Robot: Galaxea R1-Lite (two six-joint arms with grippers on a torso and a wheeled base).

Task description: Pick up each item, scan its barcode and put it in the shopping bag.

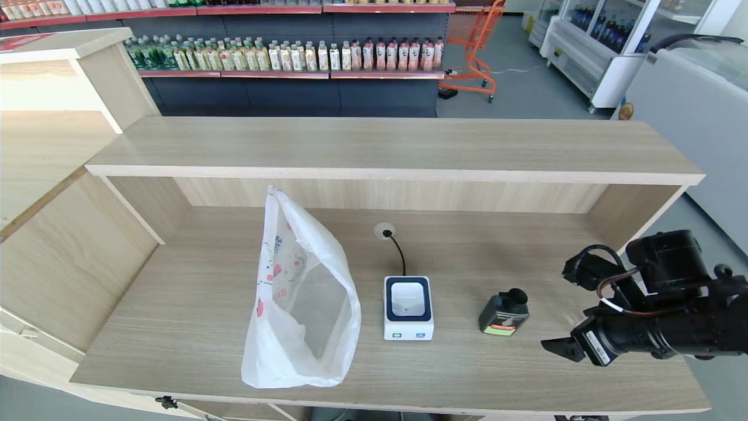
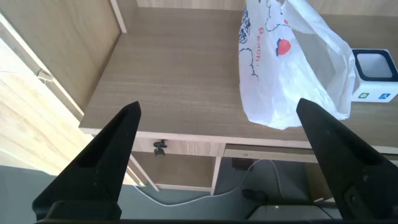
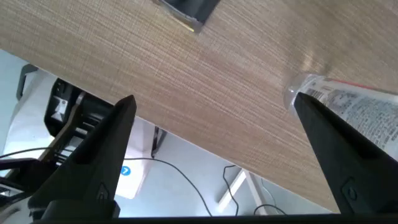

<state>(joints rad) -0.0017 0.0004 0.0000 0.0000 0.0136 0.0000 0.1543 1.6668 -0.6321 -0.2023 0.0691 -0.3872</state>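
Dark grey bottle (image 1: 504, 314) — squat, round black cap, green-and-red label — sits on the counter (image 1: 193, 304) just right of the scanner (image 1: 408, 307), white shopping bag (image 1: 304, 304) beyond that. Right gripper (image 3: 211, 104) hangs near the bottle, fingers spread wide, holding nothing — left gripper (image 2: 217, 111) gapes too.

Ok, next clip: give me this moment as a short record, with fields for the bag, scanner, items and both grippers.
bag: shopping bag stands open on the counter, on the robot's left of the scanner; nothing seen inside
scanner: scanner mid-counter, cable running back
item 1: dark bottle stands on the scanner's right side, untouched
item 2: clear labelled bottle on the counter near the right gripper
right gripper: right gripper open, empty, over the counter's front edge
left gripper: left gripper open, empty, near the counter's front left
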